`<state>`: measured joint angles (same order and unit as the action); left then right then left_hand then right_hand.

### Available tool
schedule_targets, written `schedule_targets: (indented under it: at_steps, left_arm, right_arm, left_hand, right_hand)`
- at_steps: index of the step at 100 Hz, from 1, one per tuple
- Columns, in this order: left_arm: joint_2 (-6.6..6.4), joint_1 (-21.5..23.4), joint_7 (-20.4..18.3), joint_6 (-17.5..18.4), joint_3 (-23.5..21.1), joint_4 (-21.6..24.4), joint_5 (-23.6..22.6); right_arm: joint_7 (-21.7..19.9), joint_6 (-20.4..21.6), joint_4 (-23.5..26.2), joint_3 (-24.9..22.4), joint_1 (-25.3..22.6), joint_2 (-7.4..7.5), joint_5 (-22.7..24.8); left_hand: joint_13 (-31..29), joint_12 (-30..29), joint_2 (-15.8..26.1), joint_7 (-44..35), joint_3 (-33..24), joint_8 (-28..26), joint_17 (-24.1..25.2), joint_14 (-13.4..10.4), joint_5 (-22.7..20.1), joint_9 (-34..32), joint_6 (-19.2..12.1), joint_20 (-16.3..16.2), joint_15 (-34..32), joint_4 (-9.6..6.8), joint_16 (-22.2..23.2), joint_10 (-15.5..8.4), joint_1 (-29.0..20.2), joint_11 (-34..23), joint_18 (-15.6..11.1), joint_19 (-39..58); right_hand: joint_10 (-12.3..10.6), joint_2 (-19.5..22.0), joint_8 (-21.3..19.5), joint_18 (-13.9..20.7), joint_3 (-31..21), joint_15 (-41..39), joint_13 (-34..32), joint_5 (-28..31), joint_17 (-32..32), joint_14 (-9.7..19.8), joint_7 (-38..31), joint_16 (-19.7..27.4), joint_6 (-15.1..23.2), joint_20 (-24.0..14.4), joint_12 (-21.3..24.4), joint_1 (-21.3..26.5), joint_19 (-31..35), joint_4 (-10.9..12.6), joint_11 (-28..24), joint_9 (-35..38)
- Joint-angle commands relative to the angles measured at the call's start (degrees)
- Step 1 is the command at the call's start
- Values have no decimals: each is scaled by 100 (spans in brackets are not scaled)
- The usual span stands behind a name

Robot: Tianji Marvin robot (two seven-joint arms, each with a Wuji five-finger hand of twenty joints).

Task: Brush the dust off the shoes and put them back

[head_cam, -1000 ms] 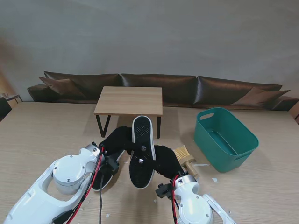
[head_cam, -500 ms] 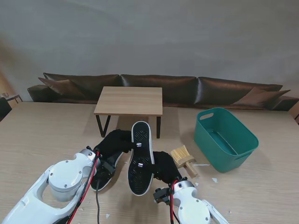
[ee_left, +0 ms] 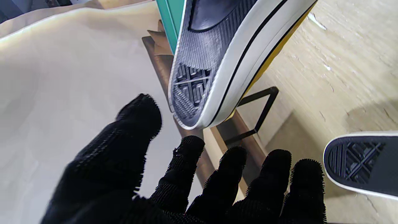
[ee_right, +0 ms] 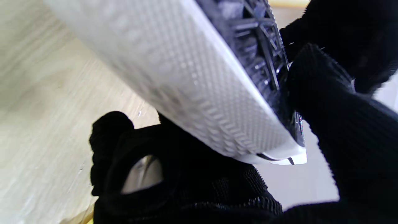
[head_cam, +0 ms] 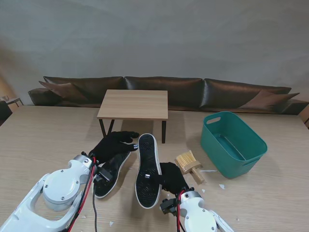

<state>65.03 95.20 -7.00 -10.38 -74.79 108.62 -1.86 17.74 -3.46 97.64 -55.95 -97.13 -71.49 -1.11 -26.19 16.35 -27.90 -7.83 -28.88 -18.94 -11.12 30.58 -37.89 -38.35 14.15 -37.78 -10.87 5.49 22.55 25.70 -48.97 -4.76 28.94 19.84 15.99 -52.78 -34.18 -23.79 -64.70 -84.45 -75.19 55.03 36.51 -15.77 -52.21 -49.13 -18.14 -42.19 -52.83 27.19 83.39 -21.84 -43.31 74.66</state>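
Note:
My right hand (head_cam: 172, 177) is shut on a black-soled shoe with a white rim (head_cam: 147, 170), held sole up just in front of me. The right wrist view shows that shoe's rim (ee_right: 205, 81) wrapped by my gloved fingers (ee_right: 335, 124). My left hand (head_cam: 112, 145) is open beside the shoe's heel, fingers spread and not touching it. In the left wrist view the fingers (ee_left: 186, 174) are spread, with the held shoe (ee_left: 214, 62) beyond them. The second shoe (head_cam: 109, 177) lies on the table with its sole showing, partly under my left wrist. The brush (head_cam: 189, 164) lies to the right.
A green plastic basket (head_cam: 251, 150) stands at the right, beyond the brush. A small wooden side table (head_cam: 134, 103) on black legs stands farther away, behind the shoes. Small white scraps (head_cam: 221, 186) lie scattered on the table near me.
My left hand has let go of the held shoe and drawn off to the left. My right hand has brought the shoe nearer to me and lower.

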Motion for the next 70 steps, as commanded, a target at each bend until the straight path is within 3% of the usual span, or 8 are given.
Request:
schedule_targets:
  at_steps: [1, 34, 70]
  left_arm:
    - [-12, 99, -22, 80, -63, 121, -32]
    - [-1, 395, 230, 310, -225, 245, -418]
    - [-22, 523, 239, 232, -239, 239, -685]
  right_arm:
    - [-68, -40, -41, 29, 7, -45, 23]
    - [102, -339, -382, 246, 129, -112, 336]
    - [935, -948, -935, 706, 517, -446, 796]
  left_hand:
    - [252, -58, 168, 27, 104, 31, 61, -26, 127, 194, -195, -111, 107, -153, -86, -76, 79, 59, -200, -190]
    - [248, -5, 295, -72, 212, -11, 84, -46, -17, 97, -148, -310, 108, -170, -66, -86, 27, 14, -224, -291]
    - [204, 67, 350, -133, 294, -67, 76, -56, -140, -74, -104, -441, 87, -185, -31, -81, -19, -44, -223, -354]
  right_hand:
    - [-160, 216, -515, -154, -1852, -180, 27, 550, 2250, 840, -1232, -82, 483, -143, -95, 1224, 143, 470, -251, 659]
    - [-150, 213, -519, -185, -1862, -170, 29, 539, 2227, 805, -1226, -87, 446, -163, -116, 1225, 123, 472, -240, 656]
    - [-186, 329, -456, -132, -1754, -54, 28, 440, 2114, 808, -1139, -37, 522, -163, -92, 1180, 51, 476, -187, 556]
